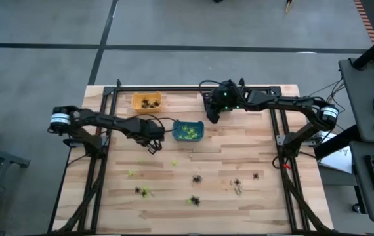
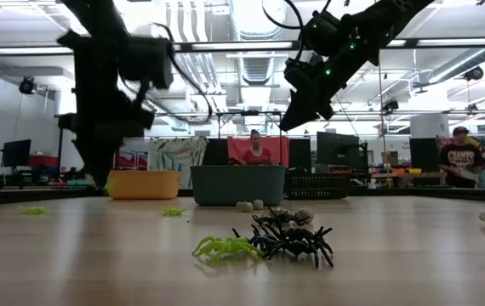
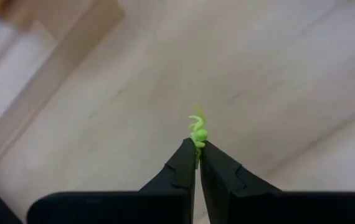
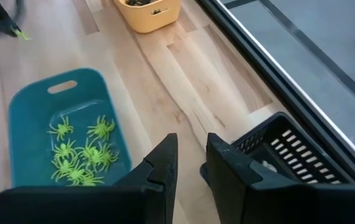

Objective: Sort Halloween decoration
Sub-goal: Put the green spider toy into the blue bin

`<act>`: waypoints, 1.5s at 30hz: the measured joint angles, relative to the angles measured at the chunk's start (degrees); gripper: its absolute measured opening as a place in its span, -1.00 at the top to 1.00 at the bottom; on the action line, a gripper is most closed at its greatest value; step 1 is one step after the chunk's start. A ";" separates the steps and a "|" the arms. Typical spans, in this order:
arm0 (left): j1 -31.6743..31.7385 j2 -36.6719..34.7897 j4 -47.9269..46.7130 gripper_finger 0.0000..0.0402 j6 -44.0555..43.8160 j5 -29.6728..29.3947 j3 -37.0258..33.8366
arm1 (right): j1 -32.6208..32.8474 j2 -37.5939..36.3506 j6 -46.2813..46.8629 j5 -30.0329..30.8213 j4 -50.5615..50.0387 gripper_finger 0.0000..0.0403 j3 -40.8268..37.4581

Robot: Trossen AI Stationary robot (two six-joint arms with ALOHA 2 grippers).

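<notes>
So my left gripper [image 3: 197, 148] is pinched tight on one lime spider [image 3: 197, 132], holding it by the tips over bare table [image 1: 239, 216], just left of the teal bin [image 1: 188, 132]. You can see the little legs sticking out past my fingertips in the left wrist view.

My right gripper [image 4: 190, 152] is up at the back of the table, hanging over the black bin [image 4: 289, 149] with nothing in it. Fingers are slightly apart, only a narrow gap between them.

The teal bin has a bunch of green spiders [image 4: 81, 158] piled in it already. The orange bin [image 1: 146, 101] next to it, further left along the back edge, has some dark ones inside.

Rest of the spiders [image 1: 194, 200] are loose across the front half of the table, a mix of green and black, plus several pale round lumps that aren't spiders. In the low view a green and a black one [image 2: 292, 242] sit tangled right together up front.
</notes>
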 joint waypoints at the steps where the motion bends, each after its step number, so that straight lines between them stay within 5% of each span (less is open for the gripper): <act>1: -0.12 -1.66 0.03 1.00 0.64 0.00 0.00 | 0.28 -0.02 0.00 0.00 0.00 0.63 0.00; 10: -0.52 -17.50 10.49 1.00 12.86 -0.02 -0.11 | 2.99 -0.23 -0.65 -0.70 -0.17 0.67 0.00; 17: -0.15 -21.38 26.65 1.00 24.99 1.40 -0.11 | 3.62 -0.93 -4.59 -6.38 -2.17 0.66 -0.02; 21: 0.73 -18.89 35.76 1.00 30.98 3.24 -0.11 | 3.61 -2.31 -6.98 -11.34 -2.37 0.68 -0.31; 33: 3.98 -2.75 57.10 1.00 34.90 7.08 -0.11 | 3.62 -8.28 -7.14 -11.61 -2.27 0.69 -2.06; 45: 5.03 7.53 61.63 1.00 33.88 7.13 2.09 | 4.03 -7.98 -4.00 -11.58 -2.20 0.68 -4.31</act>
